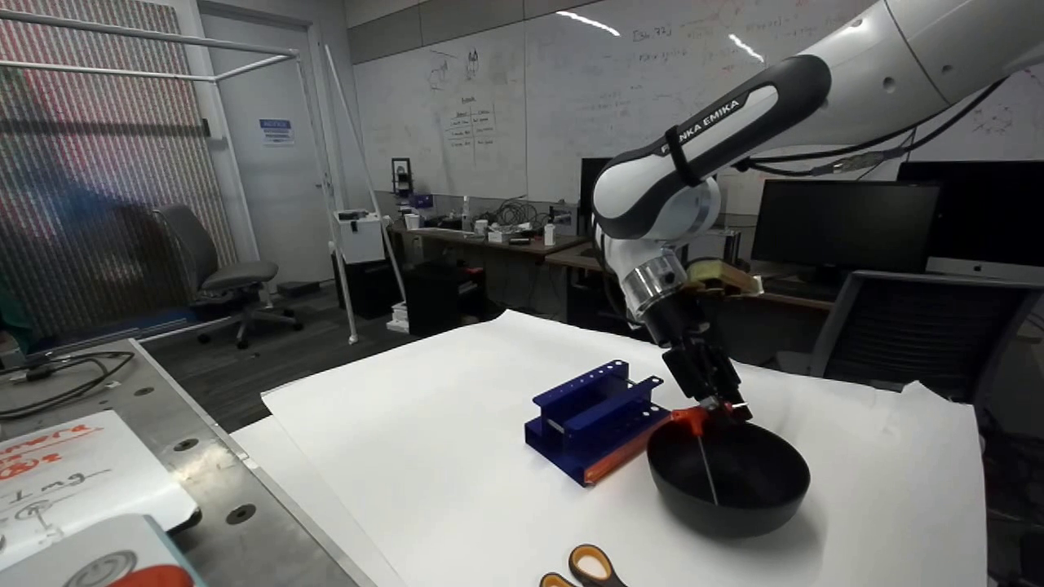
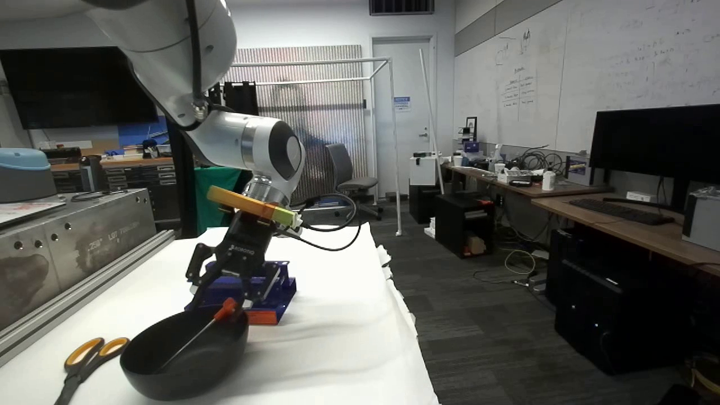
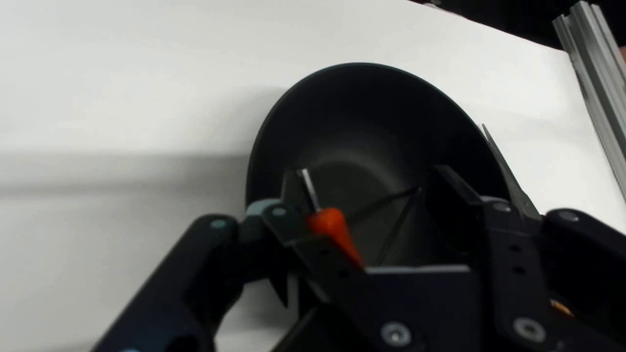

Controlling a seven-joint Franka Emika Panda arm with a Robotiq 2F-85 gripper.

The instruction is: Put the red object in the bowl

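The red object has a red-orange handle and a long thin stem. Its stem slants down inside the black bowl, and its handle is up at the bowl's rim, as both exterior views show, including the handle and the bowl in an exterior view. My gripper is over the bowl's rim with its fingers spread. In the wrist view my gripper is open, and the red handle lies along one finger, partly hidden by it. I cannot tell whether they touch. The bowl fills the space ahead.
A blue ridged block with an orange strip along its base stands close beside the bowl. Orange-handled scissors lie on the white-covered table on another side of the bowl. A metal rail edges the table.
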